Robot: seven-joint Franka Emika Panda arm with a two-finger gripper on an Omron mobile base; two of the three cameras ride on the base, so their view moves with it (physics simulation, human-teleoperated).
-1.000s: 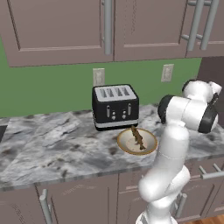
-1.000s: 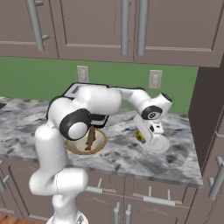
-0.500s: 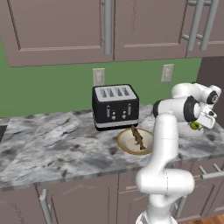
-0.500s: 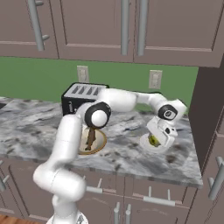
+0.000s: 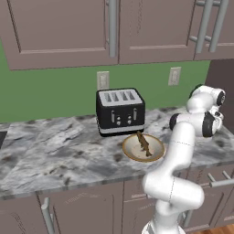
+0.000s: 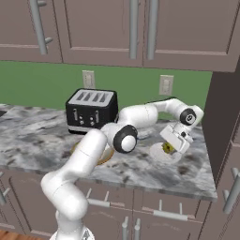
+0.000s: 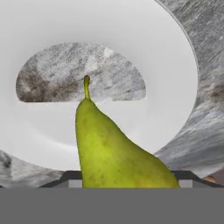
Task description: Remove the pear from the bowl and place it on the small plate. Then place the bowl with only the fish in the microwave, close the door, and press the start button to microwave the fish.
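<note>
Marbled grey worktop (image 5: 55, 155) runs the full width under mauve cabinets. Left to right in the left base view: black toaster (image 5: 120, 111) against the green wall, then the bowl (image 5: 143, 147) just in front of it, gold rim, tan inside, with the fish (image 5: 144, 143) lying dark and slender across it.

Further right, in the right base view, my jaws (image 6: 169, 147) hang low over the small plate (image 6: 159, 152) near the dark side wall. Jaws partly spread and pinching the pear (image 7: 114, 151).

Pear: yellow-green, faintly speckled, stem pointing away from my hand, fat end down between my fingertips. In the hand view it sits over the near rim of the plate, pale white with a clear centre showing the marble. Whether pear touches plate, cannot tell.
</note>
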